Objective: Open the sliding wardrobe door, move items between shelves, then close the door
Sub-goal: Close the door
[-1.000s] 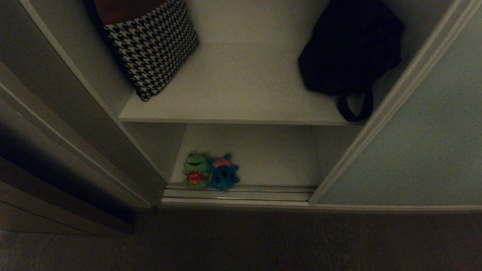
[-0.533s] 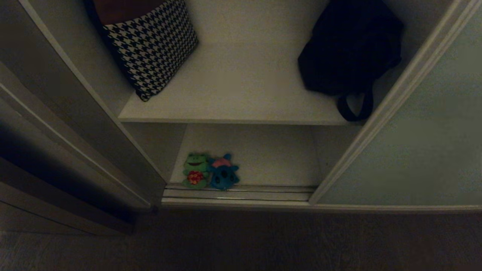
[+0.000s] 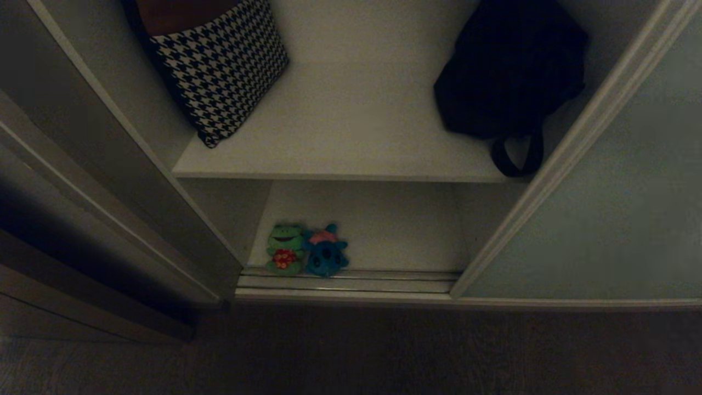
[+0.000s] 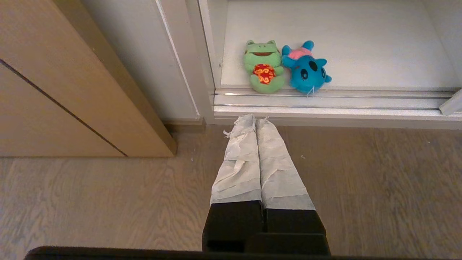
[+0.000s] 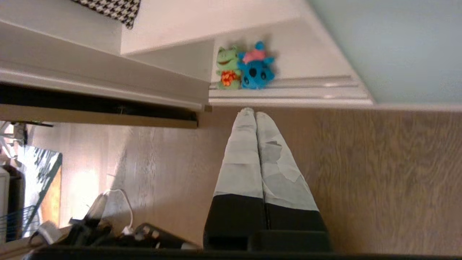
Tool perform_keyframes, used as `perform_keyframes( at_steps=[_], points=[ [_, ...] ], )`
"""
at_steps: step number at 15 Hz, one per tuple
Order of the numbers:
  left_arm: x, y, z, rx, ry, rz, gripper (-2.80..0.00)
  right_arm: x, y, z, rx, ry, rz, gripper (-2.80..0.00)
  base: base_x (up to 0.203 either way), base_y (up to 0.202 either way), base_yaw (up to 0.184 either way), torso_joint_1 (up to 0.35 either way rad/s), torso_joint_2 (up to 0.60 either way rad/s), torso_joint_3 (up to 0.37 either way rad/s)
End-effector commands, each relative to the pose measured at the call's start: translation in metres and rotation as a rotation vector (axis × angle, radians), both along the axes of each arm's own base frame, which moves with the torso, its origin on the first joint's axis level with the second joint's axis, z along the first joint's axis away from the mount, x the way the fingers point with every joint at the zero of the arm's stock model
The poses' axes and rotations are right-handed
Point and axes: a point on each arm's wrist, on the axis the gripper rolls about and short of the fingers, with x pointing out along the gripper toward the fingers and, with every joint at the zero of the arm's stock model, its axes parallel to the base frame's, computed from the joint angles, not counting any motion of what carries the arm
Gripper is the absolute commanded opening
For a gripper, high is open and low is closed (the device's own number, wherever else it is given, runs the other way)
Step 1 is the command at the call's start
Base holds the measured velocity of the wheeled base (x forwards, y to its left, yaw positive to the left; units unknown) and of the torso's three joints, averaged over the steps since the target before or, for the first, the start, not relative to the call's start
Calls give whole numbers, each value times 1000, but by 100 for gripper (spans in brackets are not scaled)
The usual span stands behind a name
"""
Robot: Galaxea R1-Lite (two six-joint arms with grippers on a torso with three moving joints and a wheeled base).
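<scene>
Right of the opening, matte door [image 3: 614, 208] slid aside. On smooth upper shelf [image 3: 351, 137]: soft black bag [image 3: 507, 71], houndstooth cushion [image 3: 225, 66]. On bottom shelf [image 3: 395, 230], blue plush [image 3: 326, 253] touching green frog [image 3: 284, 248]. Over wood floor [image 4: 361, 180], taped left gripper [image 4: 255, 119] and right gripper [image 5: 252, 112], both pressed closed, empty.

Upper shelf [image 3: 351, 142]: houndstooth cushion [image 3: 222, 66], black bag [image 3: 507, 71]; bottom board [image 3: 395, 230]: two plush toys [image 3: 307, 249]

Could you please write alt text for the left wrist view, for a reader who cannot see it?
The shut left end effector points over the wood floor at an open wardrobe, well short of it. On the bottom shelf, near its front edge, a green frog plush and a blue plush sit side by side, behind the door track.
</scene>
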Motion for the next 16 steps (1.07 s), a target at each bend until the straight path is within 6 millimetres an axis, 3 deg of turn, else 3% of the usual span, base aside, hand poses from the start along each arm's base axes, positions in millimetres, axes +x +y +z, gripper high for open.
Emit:
perform_keyframes(
  at_steps=[1, 16],
  points=[
    [0, 0, 0, 0, 3, 0, -280, 15, 2, -4, -4, 30, 10, -280, 0, 0, 0, 0, 0, 0],
    [0, 0, 0, 0, 0, 0, -280, 80, 10, -8, -88, 46, -75, -280, 0, 0, 0, 0, 0, 0]
  ],
)
